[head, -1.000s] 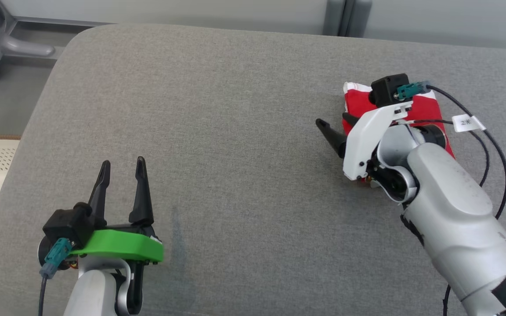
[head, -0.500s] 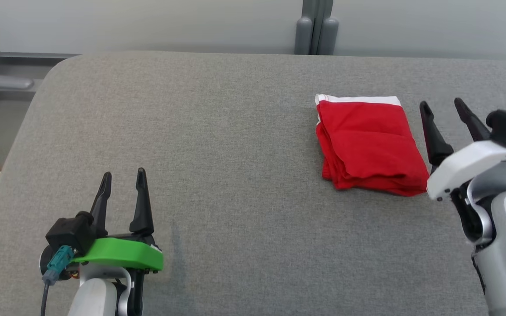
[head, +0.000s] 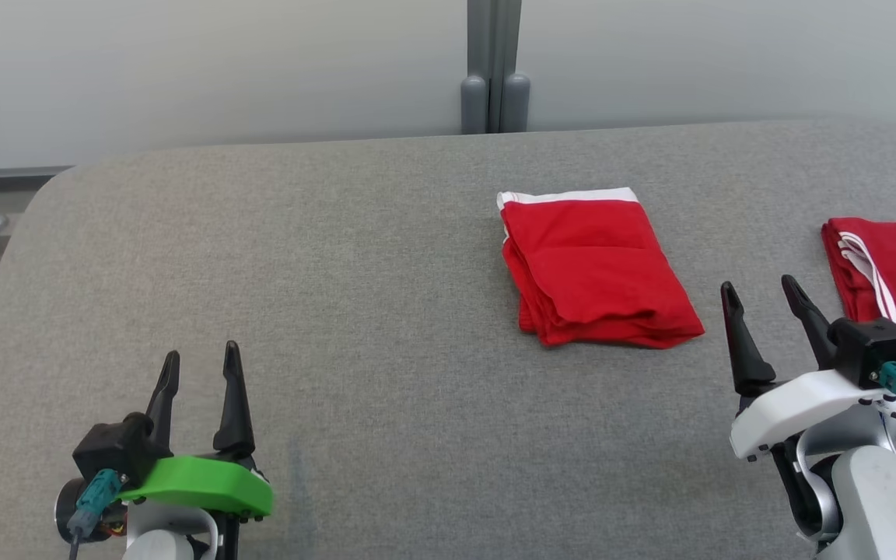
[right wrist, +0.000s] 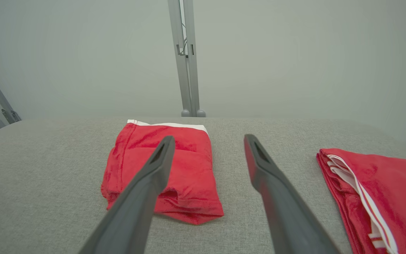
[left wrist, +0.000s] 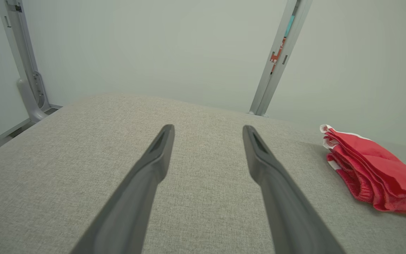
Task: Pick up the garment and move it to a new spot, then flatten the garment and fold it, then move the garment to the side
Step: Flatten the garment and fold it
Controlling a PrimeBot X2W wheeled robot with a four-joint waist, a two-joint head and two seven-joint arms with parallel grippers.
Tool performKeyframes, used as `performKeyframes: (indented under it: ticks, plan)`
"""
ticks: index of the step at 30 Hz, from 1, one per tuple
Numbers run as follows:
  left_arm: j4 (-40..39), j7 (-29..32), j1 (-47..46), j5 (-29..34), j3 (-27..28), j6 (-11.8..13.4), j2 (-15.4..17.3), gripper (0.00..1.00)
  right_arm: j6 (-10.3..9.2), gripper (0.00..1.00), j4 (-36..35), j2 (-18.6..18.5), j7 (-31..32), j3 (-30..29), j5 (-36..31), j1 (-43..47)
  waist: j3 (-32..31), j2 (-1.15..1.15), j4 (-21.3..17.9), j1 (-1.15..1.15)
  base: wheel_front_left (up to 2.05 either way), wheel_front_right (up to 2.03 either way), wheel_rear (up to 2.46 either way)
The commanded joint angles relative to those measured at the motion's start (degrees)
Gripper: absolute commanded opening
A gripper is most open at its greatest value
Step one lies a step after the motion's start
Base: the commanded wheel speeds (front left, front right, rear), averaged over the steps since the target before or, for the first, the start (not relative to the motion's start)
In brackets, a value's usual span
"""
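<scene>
On grey table (head: 339,272) | folded garment (head: 596,268), edges free | left claw (head: 201,350), right claw (head: 757,281) spread, empty

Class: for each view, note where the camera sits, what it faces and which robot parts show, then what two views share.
Head view: on the head, facing forward and down at the grey table; left gripper and right gripper show, open.
Left wrist view: on the left wrist, facing along its fingers across the table toward the wall.
Right wrist view: on the right wrist, facing along its fingers at the folded red garment.
Shared: both wrist views show that garment.
</scene>
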Motion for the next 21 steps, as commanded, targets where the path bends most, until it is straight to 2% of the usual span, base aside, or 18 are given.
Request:
performKeyframes:
  ticks: [1,10,21]
  plan:
    - [0.11,-0.15,1.31,0.18,0.28,-0.22,0.17,1.0,-0.05,1.0,0.24,0.01,-0.44,0.38,0.09,0.91,-1.75,0.0,-1.83,0.0,0.0,0.0,0.0]
    - [-0.12,-0.15,3.33,0.05,0.51,-0.21,0.17,1.0,-0.05,1.0,1.35,-0.1,-1.02,1.63,1.82,1.73,-2.58,0.0,-3.54,0.0,0.0,0.0,0.0]
    - [-0.53,-0.15,3.14,-0.31,-0.15,0.12,0.17,1.0,-0.05,1.0,1.1,-0.12,-1.07,0.94,2.08,1.22,-1.85,0.0,-3.33,0.0,0.0,0.0,0.0]
